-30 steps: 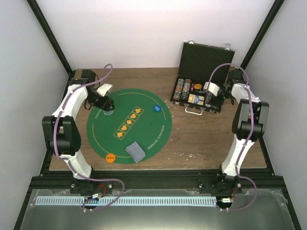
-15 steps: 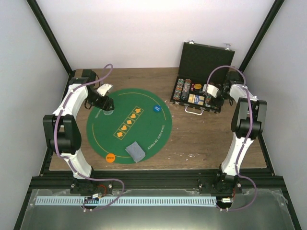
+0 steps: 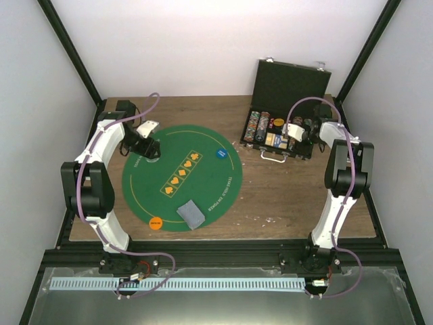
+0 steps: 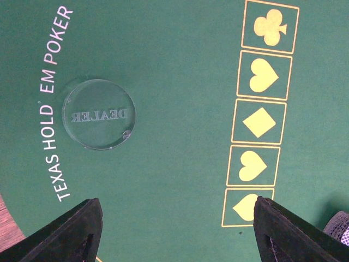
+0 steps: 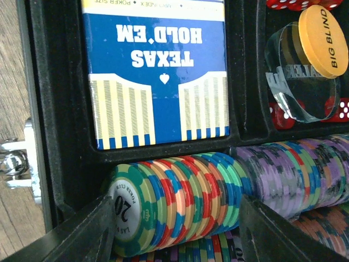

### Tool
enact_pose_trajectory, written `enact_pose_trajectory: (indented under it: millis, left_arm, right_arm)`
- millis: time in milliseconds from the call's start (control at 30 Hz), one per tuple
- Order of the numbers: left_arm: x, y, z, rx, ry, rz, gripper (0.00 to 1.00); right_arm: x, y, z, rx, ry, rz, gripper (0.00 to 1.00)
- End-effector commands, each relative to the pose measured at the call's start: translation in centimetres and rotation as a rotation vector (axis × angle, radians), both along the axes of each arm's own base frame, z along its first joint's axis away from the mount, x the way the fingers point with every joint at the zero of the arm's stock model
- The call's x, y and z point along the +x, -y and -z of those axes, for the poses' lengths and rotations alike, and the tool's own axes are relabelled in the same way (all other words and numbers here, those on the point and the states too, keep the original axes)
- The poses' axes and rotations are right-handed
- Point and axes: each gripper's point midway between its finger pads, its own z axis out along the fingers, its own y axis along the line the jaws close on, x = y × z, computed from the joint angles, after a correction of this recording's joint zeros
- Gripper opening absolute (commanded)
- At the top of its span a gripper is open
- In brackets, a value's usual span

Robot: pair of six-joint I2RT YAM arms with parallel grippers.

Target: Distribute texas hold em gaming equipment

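l pincer [image 4: 174,203] apart, empty, over clear round dealer disc [image 4: 98,114] on round green felt mat [image 4: 180,71]. r pincer [image 5: 175,206] apart, straddling multicoloured striped poker chips [image 5: 180,188] in black hinged case [image 5: 57,109] on desk [image 3: 277,196].

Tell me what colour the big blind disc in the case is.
The big blind disc is orange; right wrist view shows it best.

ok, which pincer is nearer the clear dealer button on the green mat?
Left. The left pincer is above the mat, with the dealer button just ahead of it. The right pincer is across the table, down in the black case over the chip row.
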Motion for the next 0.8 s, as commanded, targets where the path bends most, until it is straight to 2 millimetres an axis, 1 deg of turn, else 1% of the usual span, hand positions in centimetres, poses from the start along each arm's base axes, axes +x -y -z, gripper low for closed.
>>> enact_pose_trajectory:
  millis: [0, 233, 300, 367, 400, 500, 600, 667, 767]
  left_arm:
    - [0.0, -0.1, -0.6, -0.003, 0.025, 0.0, 0.77]
    - [-0.1, -0.1, -0.3, -0.003, 0.018, 0.005, 0.77]
    - [-0.2, -0.1, -0.3, -0.003, 0.016, 0.005, 0.77]
    - [-0.2, -0.2, -0.2, -0.001, 0.016, 0.004, 0.77]
    - [-0.2, -0.2, -0.2, 0.0, 0.015, 0.004, 0.77]
    - [-0.3, -0.1, 0.0, 0.0, 0.011, 0.005, 0.77]
    - [-0.3, -0.1, 0.1, -0.001, 0.01, 0.008, 0.77]
    - [-0.3, -0.1, 0.2, -0.001, 0.008, 0.009, 0.77]
    - [-0.2, 0.1, 0.1, -0.012, 0.008, 0.013, 0.77]
  right_arm:
    - [-2.4, -0.9, 0.9, -0.033, -0.083, -0.021, 0.63]
    - [-2.0, -1.0, 0.6, -0.034, -0.072, -0.029, 0.62]
    - [-1.9, -1.1, 0.7, -0.022, -0.093, -0.028, 0.57]
    - [-2.0, -1.4, 1.1, -0.004, -0.125, -0.031, 0.5]
    - [-2.1, -1.5, 1.3, 0.004, -0.145, -0.031, 0.47]
    - [-3.0, -2.2, 1.9, 0.006, -0.183, -0.037, 0.48]
    - [-4.0, -2.2, 2.2, -0.005, -0.205, -0.033, 0.48]
    - [-4.4, -2.1, 2.2, -0.013, -0.205, -0.033, 0.47]
    - [-4.4, -2.3, 1.7, -0.004, -0.197, -0.026, 0.43]
